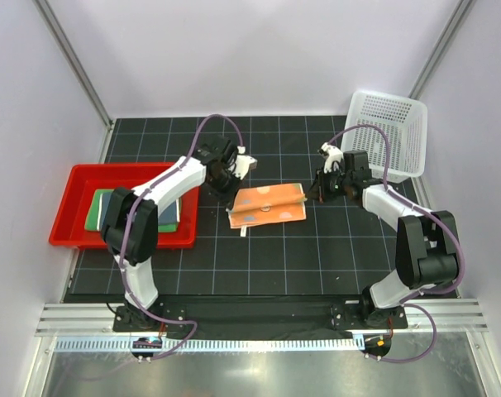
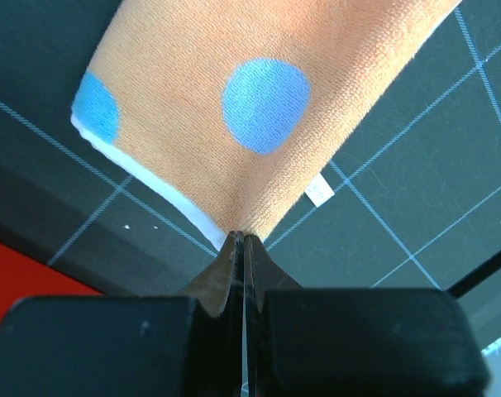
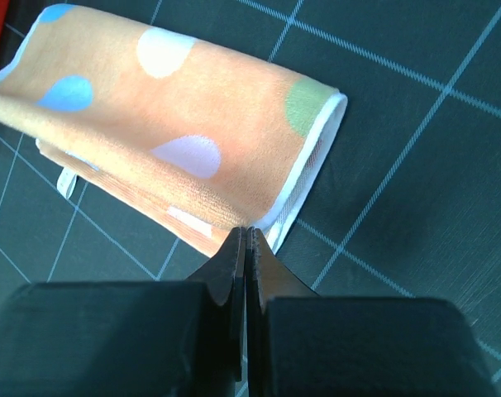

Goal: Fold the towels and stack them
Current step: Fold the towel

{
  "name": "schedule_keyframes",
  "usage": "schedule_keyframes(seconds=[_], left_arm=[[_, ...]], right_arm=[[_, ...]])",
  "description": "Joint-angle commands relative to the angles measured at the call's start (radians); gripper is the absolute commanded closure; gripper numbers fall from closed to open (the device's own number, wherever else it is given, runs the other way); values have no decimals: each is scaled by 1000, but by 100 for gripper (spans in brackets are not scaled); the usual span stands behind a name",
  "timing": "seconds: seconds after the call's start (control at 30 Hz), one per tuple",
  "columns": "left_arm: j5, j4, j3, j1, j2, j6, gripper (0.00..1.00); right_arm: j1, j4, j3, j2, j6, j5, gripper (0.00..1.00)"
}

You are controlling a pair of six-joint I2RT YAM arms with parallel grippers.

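With left pincer (image 2: 240,241) and right pincer (image 3: 244,236) both clamped fully shut, gripped the orange towel (image 1: 269,205) by opposite ends. Held it folded near the middle of the tabletop (image 1: 317,265), just right of the red tray (image 1: 64,217) holding the green towel (image 1: 100,212). Probably best kept taut and level, corners matched, then carried slowly onto that stack.

Orange dotted towel (image 1: 268,206), folded, ends pinched
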Motion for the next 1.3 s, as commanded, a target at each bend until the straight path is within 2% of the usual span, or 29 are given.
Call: schedule_keyframes(seconds=[0.0,0.63,0.77,0.8,0.87,1.0,1.1,1.13,1.2,1.27], left_arm=[[-8,36,-56,-12,-78,-27,100],[-103,93,-236,-133,-104,-99,100],[-81,108,-251,-139,-119,-114,100],[-64,115,-256,-141,-126,-113,99],[-32,128,-260,-142,-152,-151,90],[152,188,-283,-142,-224,-199,76],[250,245,-302,-142,-273,-248,73],[251,262,-315,-142,-290,-283,73],[248,320,-325,-142,-290,-330,73],[204,346,-335,-142,-275,-410,73]], right_arm=[[4,46,-23,-56,47,25,99],[15,20,-76,-45,136,107,99],[15,8,-95,-36,159,121,98],[13,5,-100,-40,165,132,94],[15,-11,-103,-43,168,150,90],[15,-80,-56,-72,211,187,65],[19,-138,-5,-109,271,224,65],[21,-161,9,-125,343,260,67],[39,-161,22,-141,383,259,68],[58,-184,39,-146,434,325,68]])
